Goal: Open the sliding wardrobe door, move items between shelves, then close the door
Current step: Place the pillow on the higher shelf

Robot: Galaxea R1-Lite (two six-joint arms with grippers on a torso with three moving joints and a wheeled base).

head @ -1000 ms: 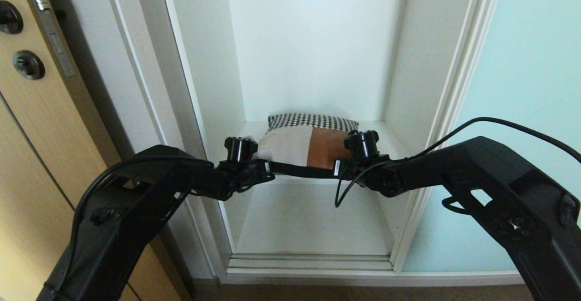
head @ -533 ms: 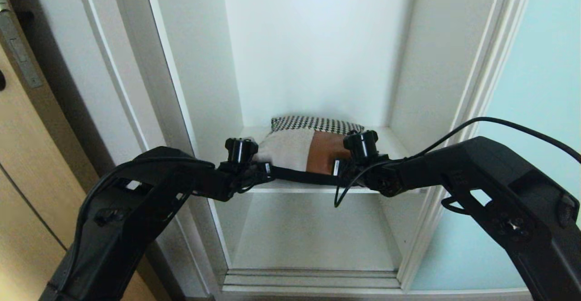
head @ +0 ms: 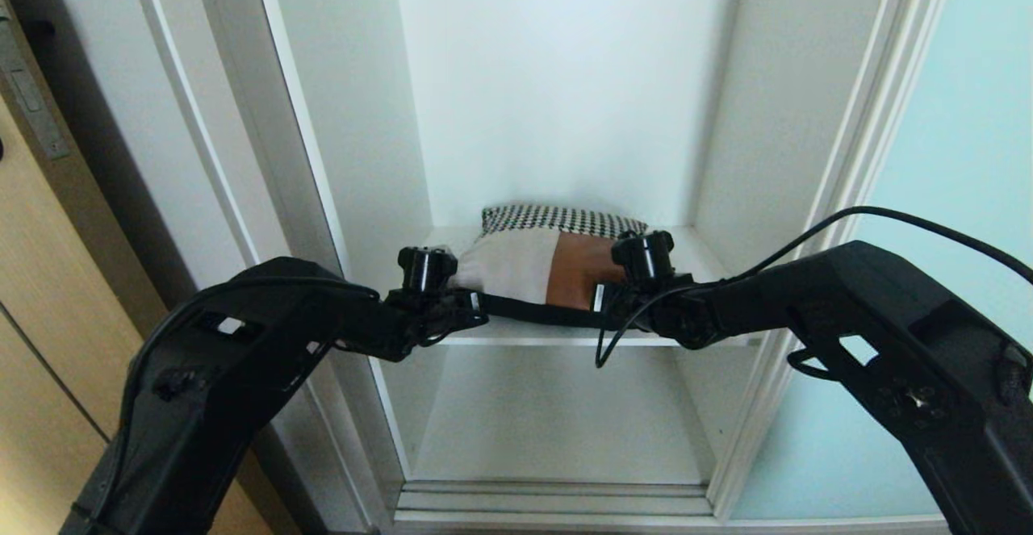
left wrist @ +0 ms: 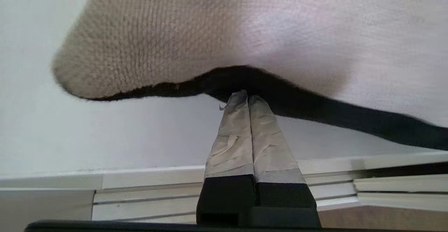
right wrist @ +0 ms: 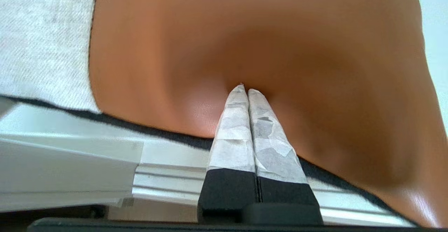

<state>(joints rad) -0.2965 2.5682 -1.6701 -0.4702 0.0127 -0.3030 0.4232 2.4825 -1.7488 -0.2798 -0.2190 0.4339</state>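
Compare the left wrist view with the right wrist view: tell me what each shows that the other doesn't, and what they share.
Only the left wrist view shows the left gripper, shut, its tips at the dark underside seam of the cushion, by the rounded corner of the cream panel.

Only the right wrist view shows the right gripper, shut, its tips pressed into the rust-orange panel, which dimples around them.

Both show the cushion's cream weave and dark front edge, taped fingers closed together, and pale door tracks beneath.
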